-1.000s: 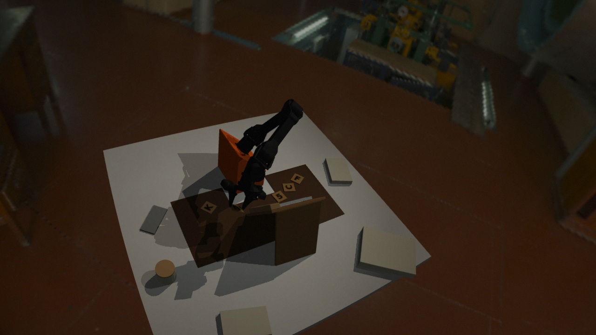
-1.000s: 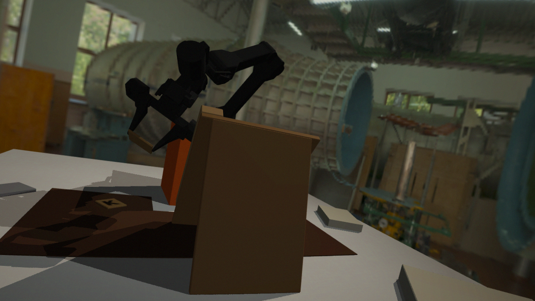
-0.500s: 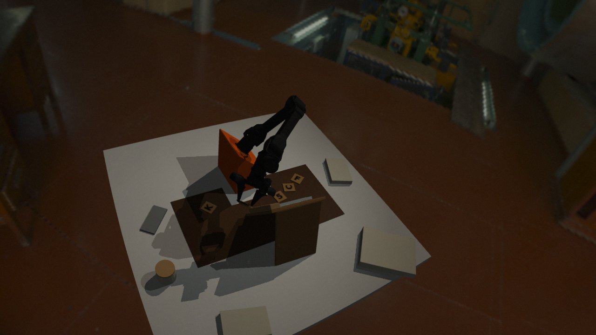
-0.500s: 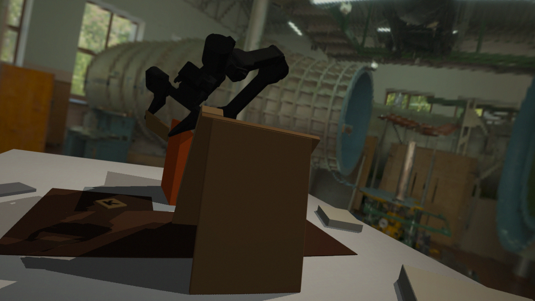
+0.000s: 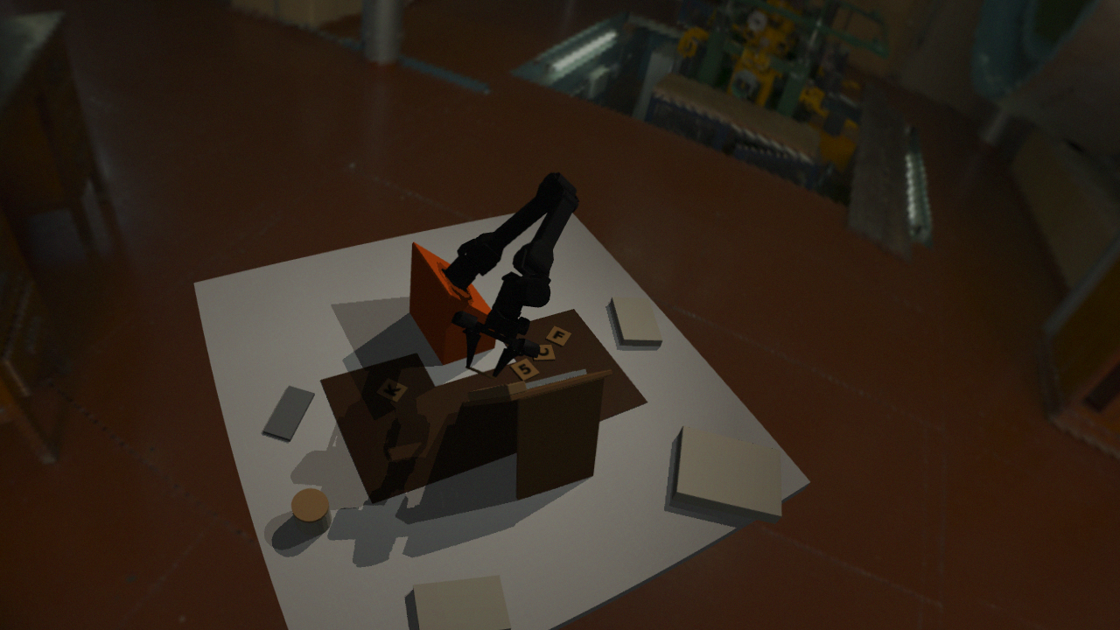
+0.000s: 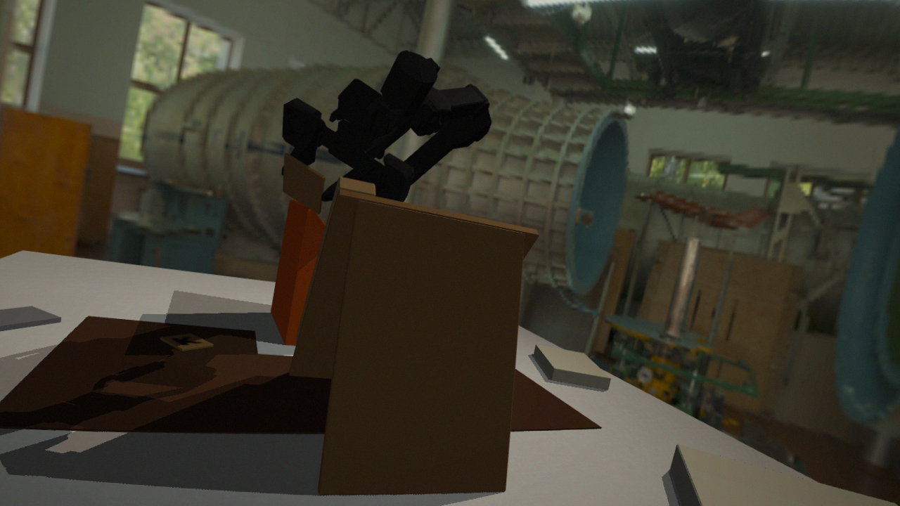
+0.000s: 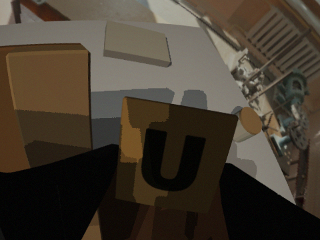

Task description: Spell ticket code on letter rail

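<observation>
the gripper [image 5: 484,361] is clamped partway shut on the u tile [image 7: 175,156], which sits between the dark fingers with its letter facing the wrist camera, carried in the air just above the board [image 5: 560,438]. in the top view the rail [image 5: 548,381] runs along the board's upper edge on a line from about 8 to 2 o'clock, beginning just beside the gripper toward 3 o'clock, but the tile probably has to enter from the far, right-hand end. beyond, at about 2 o'clock, the s tile [image 5: 524,367], a half-hidden tile [image 5: 545,352] and the f tile [image 5: 559,337] lie flat on the brown mat [image 5: 611,395]; the k tile [image 5: 390,389] lies at 8 o'clock.
</observation>
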Available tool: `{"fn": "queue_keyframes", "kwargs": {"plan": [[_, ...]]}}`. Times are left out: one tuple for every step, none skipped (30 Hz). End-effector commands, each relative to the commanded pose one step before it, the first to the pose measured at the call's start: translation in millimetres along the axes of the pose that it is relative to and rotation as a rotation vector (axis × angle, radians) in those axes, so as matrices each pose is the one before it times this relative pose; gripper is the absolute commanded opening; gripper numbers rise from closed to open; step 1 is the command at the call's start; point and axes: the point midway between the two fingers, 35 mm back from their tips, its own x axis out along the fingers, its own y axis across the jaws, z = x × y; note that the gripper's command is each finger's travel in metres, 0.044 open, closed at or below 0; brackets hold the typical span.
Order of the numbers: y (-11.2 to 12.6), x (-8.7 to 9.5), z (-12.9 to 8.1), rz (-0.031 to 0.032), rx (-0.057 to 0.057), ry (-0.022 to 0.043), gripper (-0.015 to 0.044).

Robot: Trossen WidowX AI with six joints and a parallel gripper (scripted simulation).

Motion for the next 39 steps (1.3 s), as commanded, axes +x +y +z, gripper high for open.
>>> {"fn": "queue_keyframes", "kwargs": {"plan": [[7.00, -10.59, 4.72, -0.00468, 0.0511, -0.04113, 0.0000], [1.74, -2.48, 1.61, 0.00073, 0.0103, -0.01004, 0.0000], [3.60, -1.96, 0.08, 0.00388, 0.0033, -0.00572, 0.0000], [3.62, -1.97, 0.04, 0.00404, 0.0034, -0.00571, 0.0000], [3.62, -1.98, 0.00, 0.00417, 0.0035, -0.00567, 0.0000], [3.61, -1.98, -0.04, 0.00430, 0.0035, -0.00563, 0.0000], [3.61, -1.99, -0.08, 0.00444, 0.0036, -0.00558, 0.0000], [3.60, -1.99, -0.12, 0.00457, 0.0036, -0.00553, 0.0000], [3.59, -1.99, -0.15, 0.00470, 0.0037, -0.00548, 0.0000], [3.59, -2.00, -0.19, 0.00483, 0.0037, -0.00542, 0.0000], [3.70, -1.94, -0.34, 0.00496, 0.0031, -0.00512, 0.0000], [3.84, -1.87, -0.52, 0.00509, 0.0024, -0.00476, 0.0000], [5.90, -1.85, -1.03, 0.00781, -0.0049, -0.00456, 0.0000], [6.51, -2.07, -1.19, 0.00883, -0.0053, -0.00496, 0.0000], [6.50, -2.09, -1.24, 0.00903, -0.0052, -0.00488, 0.0000], [6.48, -2.11, -1.28, 0.00924, -0.0050, -0.00480, 0.0000], [6.47, -2.13, -1.33, 0.00944, -0.0049, -0.00471, 0.0000], [6.45, -2.15, -1.38, 0.00964, -0.0048, -0.00462, 0.0000], [6.43, -2.17, -1.43, 0.00984, -0.0046, -0.00453, 0.0000], [6.41, -2.19, -1.47, 0.01004, -0.0045, -0.00443, 0.0000], [6.40, -2.20, -1.52, 0.01023, -0.0043, -0.00433, 0.0000], [6.37, -2.22, -1.57, 0.01042, -0.0042, -0.00421, 0.0000], [6.32, -2.10, -1.40, 0.01011, -0.0043, -0.00485, 0.0000], [6.33, -2.13, -1.45, 0.01035, -0.0042, -0.00476, 0.0000], [6.31, -2.16, -1.49, 0.01055, -0.0040, -0.00466, 0.0000], [6.29, -2.18, -1.53, 0.01075, -0.0038, -0.00456, 0.0000], [6.28, -2.20, -1.57, 0.01095, -0.0037, -0.00445, 0.0000], [6.26, -2.23, -1.60, 0.01114, -0.0035, -0.00434, 0.0000], [6.24, -2.25, -1.64, 0.01133, -0.0033, -0.00422, 0.0000], [6.22, -2.27, -1.68, 0.01152, -0.0032, -0.00410, 0.0000], [6.20, -2.29, -1.72, 0.01170, -0.0030, -0.00398, 0.0000], [6.18, -2.31, -1.76, 0.01188, -0.0028, -0.00386, 0.0000], [4.70, -2.63, -2.53, 0.00825, -0.0024, -0.00157, 0.0000], [4.65, -2.65, -2.55, 0.00837, -0.0023, -0.00151, 0.0000], [4.60, -2.66, -2.57, 0.00847, -0.0022, -0.00145, 0.0000], [4.54, -2.67, -2.59, 0.00858, -0.0021, -0.00139, 0.0000], [4.49, -2.68, -2.60, 0.00868, -0.0020, -0.00132, 0.0000], [4.43, -2.70, -2.62, 0.00878, -0.0019, -0.00125, 0.0000], [4.38, -2.71, -2.63, 0.00888, -0.0018, -0.00118, 0.0000]]}}
